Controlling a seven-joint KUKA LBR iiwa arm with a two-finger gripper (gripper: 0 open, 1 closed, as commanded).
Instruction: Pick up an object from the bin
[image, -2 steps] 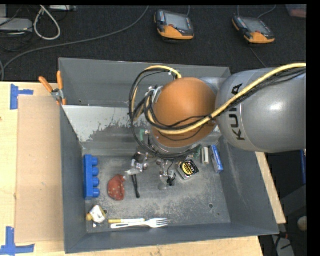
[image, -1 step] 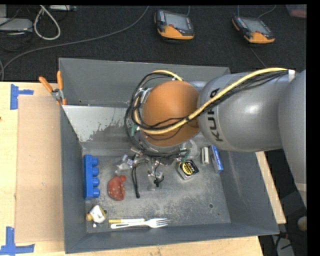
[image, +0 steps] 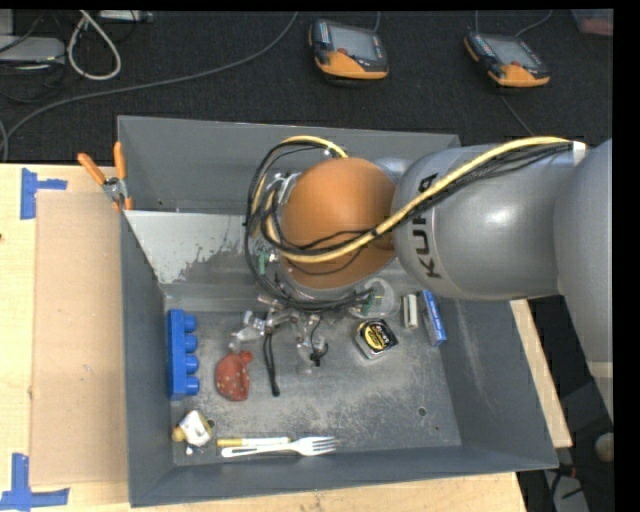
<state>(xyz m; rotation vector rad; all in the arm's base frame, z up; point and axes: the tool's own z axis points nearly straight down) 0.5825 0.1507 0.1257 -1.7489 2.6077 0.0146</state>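
Nearest me, at the six o'clock side of the grey metal bin (image: 400, 412), lies a white plastic fork (image: 280, 446). Just at the fork's nine o'clock is a small white-and-yellow knobbly toy (image: 193, 430). Further in, toward the bin's eight o'clock, a blue studded plastic block (image: 182, 352) lies along the wall, and a dark red lumpy piece (image: 234, 376) sits close at its three. Next comes a thin black rod (image: 270, 366), whose far end runs up to the gripper (image: 292, 338). The gripper hangs low near the bin's middle; whether it is apart or together I cannot tell.

At the gripper's three o'clock is a black-and-yellow tape measure (image: 377, 338). Beyond that, a small pale cylinder (image: 409, 310) and a blue pen (image: 432, 318) lie side by side.

The rod, at the gripper's seven, is the closest thing, so I'd guess it is the pick. A good grasp would straddle it crosswise, right down at the floor, and stay clear of the red lump.

There is one of each, and a yellow-handled piece right alongside the fork.
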